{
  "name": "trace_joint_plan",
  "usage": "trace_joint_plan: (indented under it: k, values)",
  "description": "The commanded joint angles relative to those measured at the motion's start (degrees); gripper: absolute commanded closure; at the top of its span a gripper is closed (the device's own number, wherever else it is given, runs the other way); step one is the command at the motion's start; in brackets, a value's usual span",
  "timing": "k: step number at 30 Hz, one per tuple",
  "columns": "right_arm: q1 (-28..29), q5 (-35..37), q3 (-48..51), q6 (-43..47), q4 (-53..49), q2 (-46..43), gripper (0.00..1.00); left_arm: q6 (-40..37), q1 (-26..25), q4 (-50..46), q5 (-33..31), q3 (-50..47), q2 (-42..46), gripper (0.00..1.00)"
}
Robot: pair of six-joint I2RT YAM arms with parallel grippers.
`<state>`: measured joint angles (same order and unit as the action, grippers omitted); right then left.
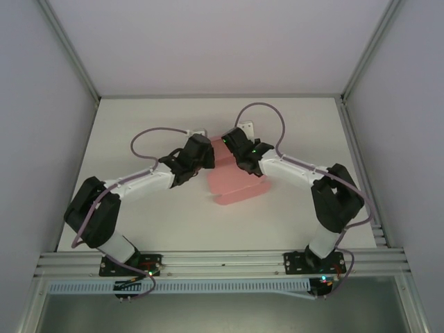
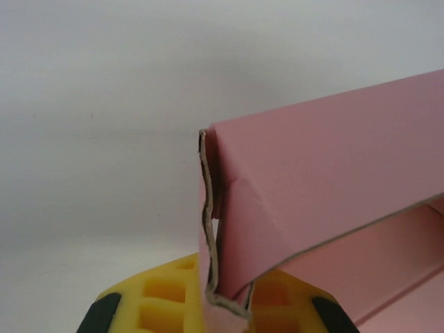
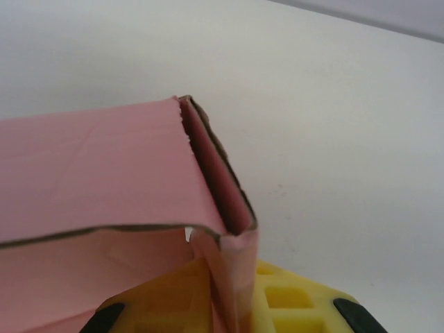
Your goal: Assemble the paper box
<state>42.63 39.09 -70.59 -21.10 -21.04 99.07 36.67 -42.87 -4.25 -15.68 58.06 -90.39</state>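
Pink paper box [image 1: 236, 182] sits part-folded at the middle of the white tabletop [image 1: 159, 229], between my two arms. My left fingers [image 2: 159, 298] are clenched on one folded wall corner. My right fingers [image 3: 291, 302] are part open around another corner, where the card is doubled over. The thin card edges look ragged at both corners. I judge that pulling apart or twisting unevenly could tear a corner or spring the folds open.
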Motion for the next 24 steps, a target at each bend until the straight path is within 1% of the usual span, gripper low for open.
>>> trace_joint_plan:
  k: [1,4,6,7,8,9,10,11,12,14,16,17,18,19,20,21,24]
  values:
    - [-4.0,25.4,0.8,-5.2,-14.5,2.3,0.84,4.9,2.2,-12.4,-10.0,0.5,0.6,1.00]
    - [-3.7,28.2,2.3,-4.5,-10.8,2.1,0.85,5.3,2.1,-13.3,-9.4,0.8,0.6,1.00]
    - [-3.6,26.6,3.7,-2.9,-6.3,1.3,0.85,5.2,2.1,-12.8,-8.7,0.9,0.7,1.00]
    - [-3.7,23.2,5.4,-0.2,-1.7,0.3,0.85,4.9,2.2,-12.3,-8.3,0.7,0.7,1.00]
    - [-3.7,17.4,7.9,4.4,4.9,-1.2,0.83,4.0,2.1,-11.1,-7.4,0.6,0.7,1.00]
    - [-3.7,11.4,10.3,7.1,10.5,-2.8,0.80,3.5,2.0,-10.2,-6.6,0.5,0.7,1.00]
    - [-3.6,5.8,12.5,8.3,14.6,-4.3,0.76,3.3,2.0,-10.0,-6.1,0.7,0.5,1.00]
    - [-3.8,-1.3,14.7,10.6,18.9,-6.1,0.71,2.7,1.9,-9.4,-5.5,0.9,0.3,1.00]
    - [-3.7,-5.3,16.7,11.8,22.7,-7.8,0.68,2.2,1.7,-8.8,-4.8,1.0,0.3,1.00]
    - [-4.1,-13.6,20.3,13.1,28.4,-11.3,0.64,1.5,1.5,-7.8,-3.6,1.0,0.4,1.00]
    - [-4.5,-16.5,22.5,13.0,30.9,-14.3,0.63,1.5,1.4,-7.4,-3.3,1.0,0.5,1.00]
    - [-5.0,-19.2,23.1,13.4,31.1,-15.8,0.63,1.2,1.3,-7.2,-3.2,1.0,0.5,1.00]
    - [-5.4,-20.5,23.5,13.2,30.8,-17.0,0.60,1.1,1.2,-7.0,-3.2,1.0,0.6,1.00]
    - [-5.9,-22.0,23.6,13.0,30.5,-18.0,0.57,1.0,1.2,-6.9,-3.2,0.9,0.7,1.00]
    - [-6.5,-25.7,23.7,13.5,29.9,-18.8,0.50,0.8,1.2,-6.7,-3.0,0.7,0.7,1.00]
    - [-6.7,-27.8,23.7,13.6,29.5,-19.6,0.44,0.8,1.1,-6.6,-3.0,0.6,0.7,1.00]
    - [-7.0,-34.2,24.0,14.8,29.2,-21.9,0.32,0.6,1.0,-6.4,-2.8,0.7,0.7,1.00]
